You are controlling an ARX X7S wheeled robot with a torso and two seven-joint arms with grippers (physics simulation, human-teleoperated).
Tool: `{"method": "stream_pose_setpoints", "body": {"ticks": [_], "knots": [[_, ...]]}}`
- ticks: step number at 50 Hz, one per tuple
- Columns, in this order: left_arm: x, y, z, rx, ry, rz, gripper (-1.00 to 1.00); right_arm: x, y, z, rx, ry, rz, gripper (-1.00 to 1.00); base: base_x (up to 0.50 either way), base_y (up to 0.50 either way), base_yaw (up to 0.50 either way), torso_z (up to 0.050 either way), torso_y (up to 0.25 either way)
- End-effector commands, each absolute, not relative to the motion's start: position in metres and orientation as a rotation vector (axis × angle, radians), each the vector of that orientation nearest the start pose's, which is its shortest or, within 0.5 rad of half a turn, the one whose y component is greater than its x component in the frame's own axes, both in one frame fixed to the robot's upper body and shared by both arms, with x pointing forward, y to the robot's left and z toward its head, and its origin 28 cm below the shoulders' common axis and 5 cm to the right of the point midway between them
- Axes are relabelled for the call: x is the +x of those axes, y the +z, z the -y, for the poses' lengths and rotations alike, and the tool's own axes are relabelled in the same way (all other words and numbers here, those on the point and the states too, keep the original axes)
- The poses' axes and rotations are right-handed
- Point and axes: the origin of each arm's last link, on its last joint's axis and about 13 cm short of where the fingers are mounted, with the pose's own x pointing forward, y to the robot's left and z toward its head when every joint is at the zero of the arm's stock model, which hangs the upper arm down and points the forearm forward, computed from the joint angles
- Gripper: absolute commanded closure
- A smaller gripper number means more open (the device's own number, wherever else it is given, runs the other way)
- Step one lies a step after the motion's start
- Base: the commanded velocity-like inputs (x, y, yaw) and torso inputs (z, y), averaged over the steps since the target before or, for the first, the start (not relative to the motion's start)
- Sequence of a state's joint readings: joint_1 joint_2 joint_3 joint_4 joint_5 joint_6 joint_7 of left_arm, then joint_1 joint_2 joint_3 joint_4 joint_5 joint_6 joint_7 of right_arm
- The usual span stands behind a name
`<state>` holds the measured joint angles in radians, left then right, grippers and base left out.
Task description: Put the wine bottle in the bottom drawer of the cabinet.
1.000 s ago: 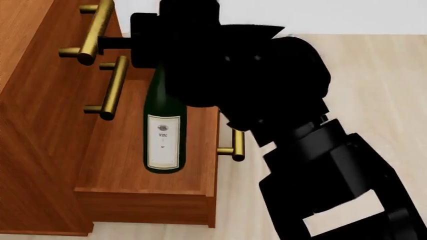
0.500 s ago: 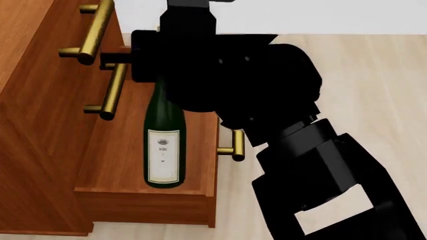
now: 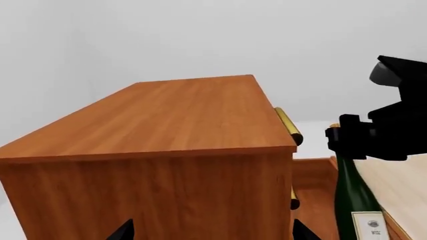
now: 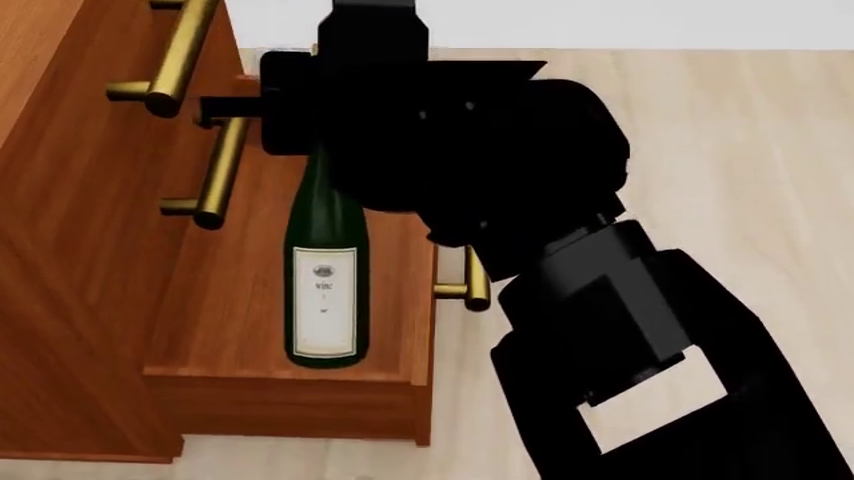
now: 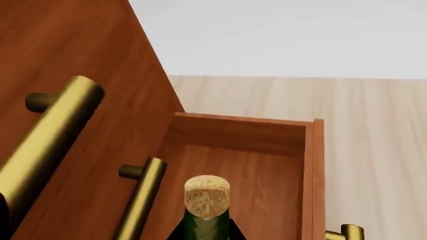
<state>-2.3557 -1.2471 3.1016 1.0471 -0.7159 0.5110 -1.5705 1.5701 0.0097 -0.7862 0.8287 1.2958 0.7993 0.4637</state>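
The wine bottle (image 4: 327,290) stands upright inside the open bottom drawer (image 4: 287,385) of the cabinet (image 4: 67,250), its label facing the head camera and its base apparently on or just above the drawer floor; contact there cannot be confirmed. The right gripper (image 4: 314,125) sits at the bottle's neck, and its dark body hides the fingers in the head view, so whether the jaws are pinching the neck or already parted cannot be told. The bottle is judged to be rigid, smooth glass: fairly heavy for its width, slippery under hard pads, breakable if dropped, and tall enough over a narrow base to tip easily. The neck just below the cork is the sensible place to hold it, since the taper there resists slipping downward and the grasp keeps the body hanging vertical. The head view alone shows the bottle's whole body against the drawer's front wall and the two upper handles beside the neck. The right wrist view looks straight down past the tan cork (image 5: 206,196) and shows the drawer's far wall and side wall, confirming that the bottle lies within the box and not over its rim, and it shows the dark fingertips on either side of the neck. The left wrist view gives a side-on look across the cabinet top, with the bottle and the right arm beyond the corner; the left gripper (image 3: 210,232) appears only as two dark tips set apart and holding nothing.
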Motion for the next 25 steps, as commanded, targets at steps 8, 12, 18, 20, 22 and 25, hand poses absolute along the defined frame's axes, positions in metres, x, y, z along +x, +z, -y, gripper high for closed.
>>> {"method": "stream_pose_setpoints", "body": {"ticks": [8, 12, 18, 20, 22, 25], "knots": [[0.0965, 0.2201, -0.2477, 0.075, 0.076, 0.207, -1.00, 0.3841, 0.2809, -0.0094, 0.069, 0.307, -0.480, 1.00, 0.00, 0.00, 0.00, 0.000, -0.134], [0.0966, 0.2201, -0.2477, 0.075, 0.078, 0.209, -1.00, 0.3845, 0.2798, -0.0100, 0.065, 0.312, -0.484, 1.00, 0.00, 0.00, 0.00, 0.000, -0.134], [0.0965, 0.2201, -0.2477, 0.075, 0.077, 0.207, -1.00, 0.3849, 0.2792, -0.0106, 0.058, 0.320, -0.484, 1.00, 0.00, 0.00, 0.00, 0.000, -0.134], [0.0963, 0.2201, -0.2477, 0.075, 0.075, 0.207, -1.00, 0.3852, 0.2790, -0.0105, 0.055, 0.320, -0.484, 1.00, 0.00, 0.00, 0.00, 0.000, -0.134], [0.0964, 0.2201, -0.2476, 0.076, 0.075, 0.206, -1.00, 0.3857, 0.2782, -0.0102, 0.055, 0.317, -0.485, 1.00, 0.00, 0.00, 0.00, 0.000, -0.134], [0.0965, 0.2202, -0.2476, 0.074, 0.076, 0.206, -1.00, 0.3861, 0.2764, -0.0103, 0.053, 0.316, -0.490, 1.00, 0.00, 0.00, 0.00, 0.000, -0.132]]}}
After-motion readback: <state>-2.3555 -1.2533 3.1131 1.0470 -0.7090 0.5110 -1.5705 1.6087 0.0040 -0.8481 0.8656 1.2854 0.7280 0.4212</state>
